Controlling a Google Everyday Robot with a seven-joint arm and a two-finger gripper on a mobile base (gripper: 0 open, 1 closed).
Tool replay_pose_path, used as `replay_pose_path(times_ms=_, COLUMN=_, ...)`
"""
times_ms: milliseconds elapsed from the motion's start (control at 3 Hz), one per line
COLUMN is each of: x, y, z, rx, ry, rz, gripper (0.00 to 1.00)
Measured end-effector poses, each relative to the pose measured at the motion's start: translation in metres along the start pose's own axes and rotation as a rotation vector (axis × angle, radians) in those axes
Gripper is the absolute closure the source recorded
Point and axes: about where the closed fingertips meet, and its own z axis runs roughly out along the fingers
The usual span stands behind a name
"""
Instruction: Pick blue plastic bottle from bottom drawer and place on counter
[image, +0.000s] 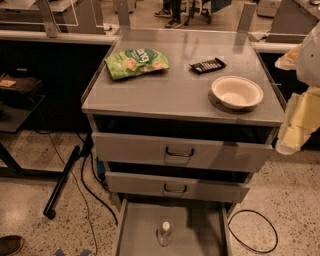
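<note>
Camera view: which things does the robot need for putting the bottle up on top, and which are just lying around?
For the job: blue plastic bottle standing in the open bottom drawer; the counter; the gripper at the right edge, beside the counter.

Just lying about: green snack bag, dark wrapped bar and white bowl on the counter; black cable on the floor.

Counter (170, 97) bears green bag (136, 62), dark bar (207, 65) and white bowl (237, 92); pincer (296, 125) hangs off its right side.
</note>
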Motion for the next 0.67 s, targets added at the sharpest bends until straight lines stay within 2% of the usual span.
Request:
replay_pose_path(times_ms=333, x=0.0, y=0.0, z=0.0, rx=0.0, ry=0.0, rz=0.0, gripper=0.0)
replay_pose_path(times_ms=667, x=0.0076, y=0.0042, z=0.0075, rx=-0.004, ry=-0.02, rz=0.028, gripper=0.0)
